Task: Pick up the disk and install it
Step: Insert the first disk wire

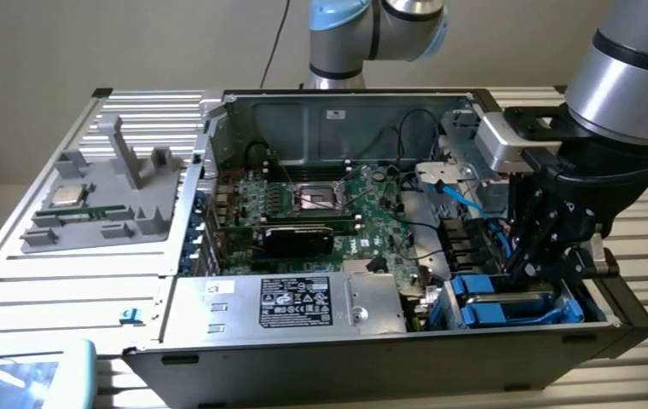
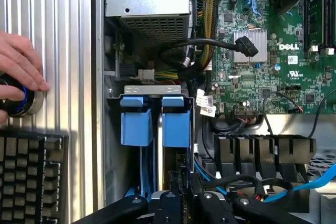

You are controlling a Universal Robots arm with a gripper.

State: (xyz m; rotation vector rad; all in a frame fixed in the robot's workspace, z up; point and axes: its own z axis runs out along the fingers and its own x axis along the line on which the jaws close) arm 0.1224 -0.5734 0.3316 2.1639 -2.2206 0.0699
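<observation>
Black gripper (image 2: 181, 203) fingers of mine, nearly closed, reach down into the drive bay of the open computer case (image 1: 415, 349). Bright blue carrier of the silver disk (image 2: 176, 121) sits slotted there; whether I'm gripping it, I cannot tell.

Looks like a robotics lab or test workshop for computer assembly. Shown by an opened desktop computer case (image 1: 336, 256) with bare motherboard (image 1: 324, 204) at centre frame on a ribbed aluminium table (image 1: 62, 281), a grey parts fixture (image 1: 102, 200) at left of the exterior view, and an industrial robot arm (image 1: 631, 77) at upper right. Also a keyboard (image 2: 29, 177) at lower left of the wrist view, with a person's hand (image 2: 18, 66) on a round control knob (image 2: 21, 103) just above it.
</observation>
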